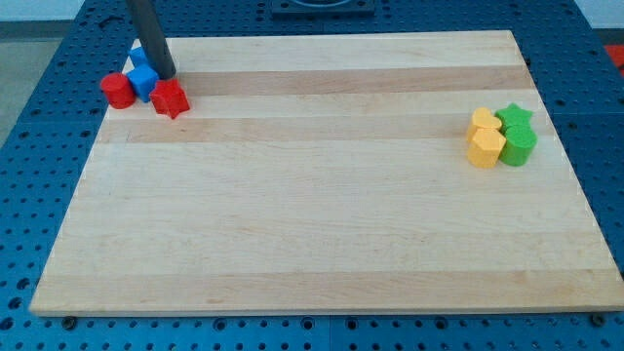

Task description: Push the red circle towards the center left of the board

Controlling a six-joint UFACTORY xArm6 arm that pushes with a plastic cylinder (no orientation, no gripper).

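Note:
The red circle (117, 90) lies at the top left corner of the wooden board (322, 195), partly over the left edge. A blue cube (143, 81) touches it on the right, and a red star (171, 98) sits right of that. Another blue block (137, 55) shows just behind the rod. My tip (166, 75) is at the top left, just above the red star and right of the blue cube, about 50 pixels right of the red circle.
At the view's right, two yellow blocks (485, 136) and two green blocks (517, 134), one a star, sit in a tight cluster. Blue perforated table surrounds the board.

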